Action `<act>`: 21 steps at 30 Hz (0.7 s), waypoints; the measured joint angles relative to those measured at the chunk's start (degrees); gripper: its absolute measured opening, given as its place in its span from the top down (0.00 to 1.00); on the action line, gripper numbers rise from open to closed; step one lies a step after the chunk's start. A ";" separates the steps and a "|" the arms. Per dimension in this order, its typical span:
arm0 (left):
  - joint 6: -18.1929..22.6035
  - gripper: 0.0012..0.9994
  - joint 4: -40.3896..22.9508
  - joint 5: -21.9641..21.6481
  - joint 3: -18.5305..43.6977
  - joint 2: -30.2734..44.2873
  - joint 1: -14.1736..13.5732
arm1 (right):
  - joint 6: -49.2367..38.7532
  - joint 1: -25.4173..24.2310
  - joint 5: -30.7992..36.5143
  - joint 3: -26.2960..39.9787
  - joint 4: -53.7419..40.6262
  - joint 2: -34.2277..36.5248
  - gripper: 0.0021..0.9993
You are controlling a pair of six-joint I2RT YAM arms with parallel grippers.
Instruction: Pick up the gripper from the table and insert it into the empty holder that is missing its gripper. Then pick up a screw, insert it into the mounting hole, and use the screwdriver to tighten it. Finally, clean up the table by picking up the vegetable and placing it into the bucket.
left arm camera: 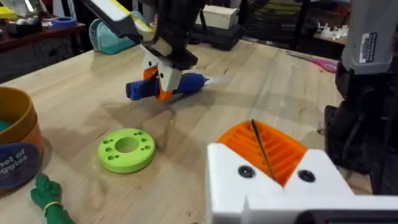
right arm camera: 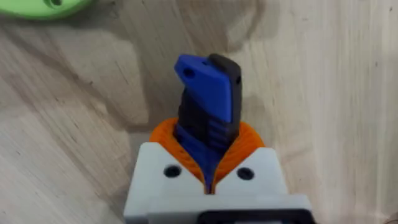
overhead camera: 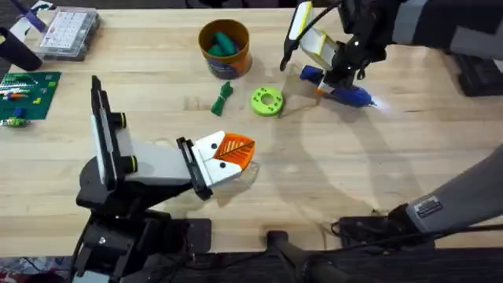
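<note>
Spanning the frame, the light plank desk [overhead camera: 409,157] carries the screwdriver [overhead camera: 339,93] at upper right, clamped by the right pincer [overhead camera: 336,79]; left pincer [overhead camera: 234,153] closed, empty, at centre

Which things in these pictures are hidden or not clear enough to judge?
- Screwdriver tip: overhead, too small; right wrist view, behind the right gripper.
- Bucket contents: left wrist view, cut by the frame edge.
- Clear box contents: overhead, too small.

The bucket [overhead camera: 225,47] is sitting at the back of the bench [overhead camera: 314,173]. The vegetable [overhead camera: 222,98] is lying in front of it, the ring [overhead camera: 267,101] just right, the screwdriver [overhead camera: 346,94] farther right.
</note>
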 joint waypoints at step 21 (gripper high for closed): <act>0.00 0.99 -1.17 -0.14 0.00 0.00 0.00 | -0.87 0.00 0.58 0.01 -0.17 0.05 0.98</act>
